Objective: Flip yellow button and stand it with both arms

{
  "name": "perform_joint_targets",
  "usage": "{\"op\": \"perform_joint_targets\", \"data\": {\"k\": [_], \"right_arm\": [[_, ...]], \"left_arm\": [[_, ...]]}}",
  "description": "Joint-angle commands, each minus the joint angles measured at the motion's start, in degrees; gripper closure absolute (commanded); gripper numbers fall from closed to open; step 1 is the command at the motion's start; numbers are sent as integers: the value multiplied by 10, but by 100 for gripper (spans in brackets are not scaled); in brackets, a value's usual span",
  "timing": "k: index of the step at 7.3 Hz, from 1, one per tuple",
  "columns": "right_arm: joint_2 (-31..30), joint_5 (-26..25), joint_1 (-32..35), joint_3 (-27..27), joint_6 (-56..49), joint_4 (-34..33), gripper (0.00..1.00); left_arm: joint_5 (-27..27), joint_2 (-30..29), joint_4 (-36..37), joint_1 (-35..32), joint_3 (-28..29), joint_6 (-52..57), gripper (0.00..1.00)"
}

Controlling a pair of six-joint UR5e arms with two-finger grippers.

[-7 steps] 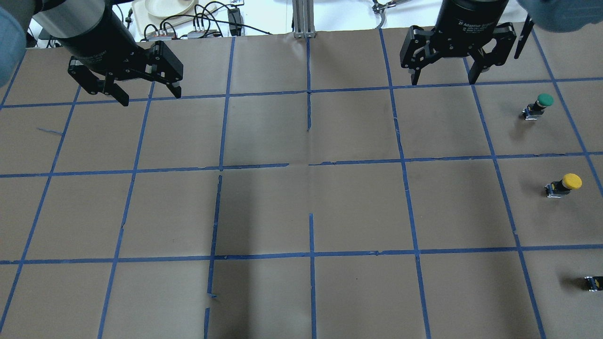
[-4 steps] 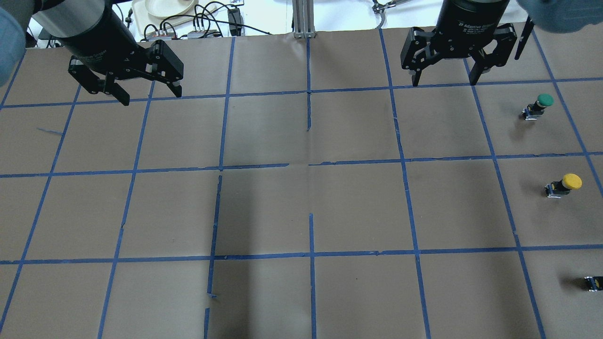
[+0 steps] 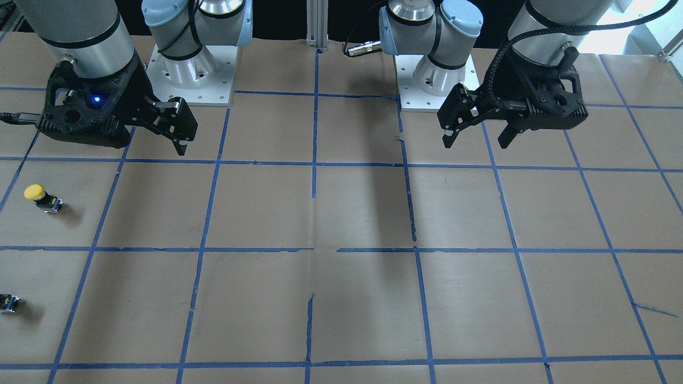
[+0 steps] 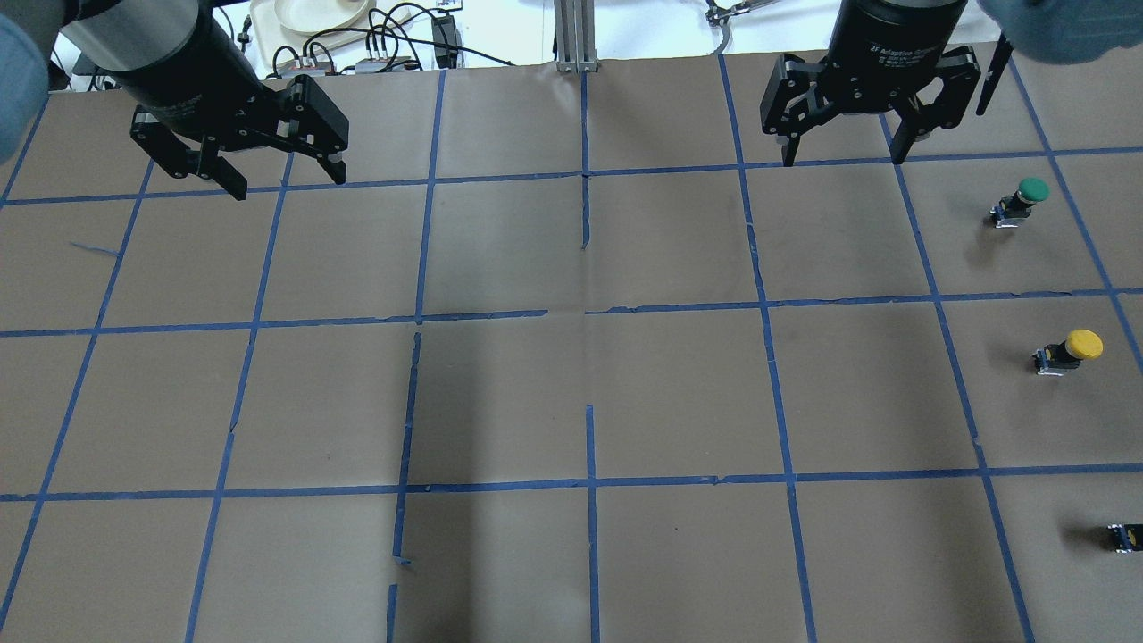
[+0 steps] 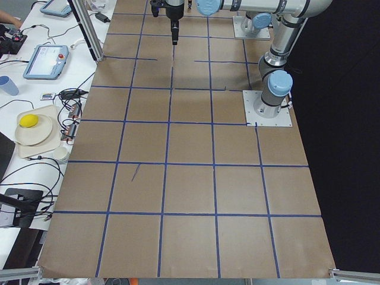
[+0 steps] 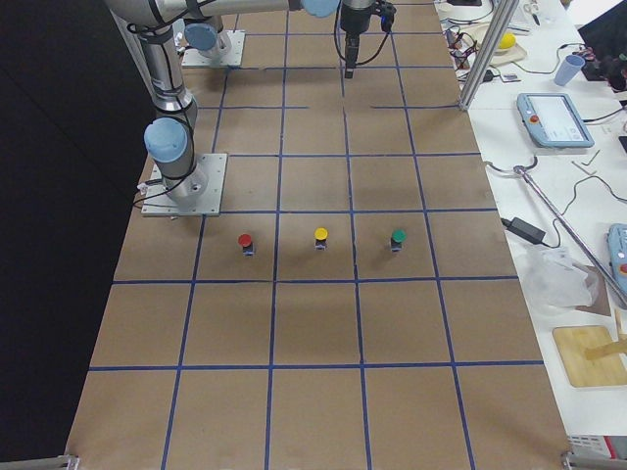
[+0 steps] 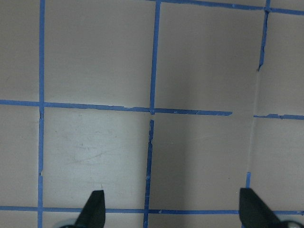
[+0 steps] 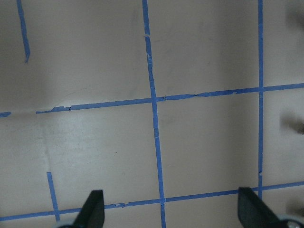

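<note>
The yellow button point(image 4: 1072, 349) sits on the brown paper at the right side of the table, its yellow cap above its black-and-grey body. It also shows in the front view point(image 3: 40, 197) and in the right side view point(image 6: 320, 237). My right gripper point(image 4: 844, 162) hangs open and empty above the table's far right part, well apart from the button. My left gripper point(image 4: 287, 186) hangs open and empty above the far left part. Both wrist views show open fingertips point(image 7: 94, 209) point(image 8: 93, 208) over bare paper.
A green-capped button point(image 4: 1023, 200) stands beyond the yellow one. A red-capped button point(image 6: 245, 241) stands on its near side and is cut off at the overhead view's edge point(image 4: 1126, 536). Blue tape lines grid the paper. Cables and a plate point(image 4: 317, 13) lie past the far edge.
Both grippers have shifted only by a few pixels. The buttons have not moved.
</note>
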Motion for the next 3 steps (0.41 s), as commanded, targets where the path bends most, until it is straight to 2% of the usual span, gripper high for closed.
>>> {"op": "perform_joint_targets", "data": {"k": [1, 3], "right_arm": [[0, 1, 0, 0, -1, -2, 0], [0, 6, 0, 0, -1, -2, 0]], "left_arm": [[0, 0, 0, 0, -1, 0, 0], [0, 0, 0, -1, -5, 0, 0]]}}
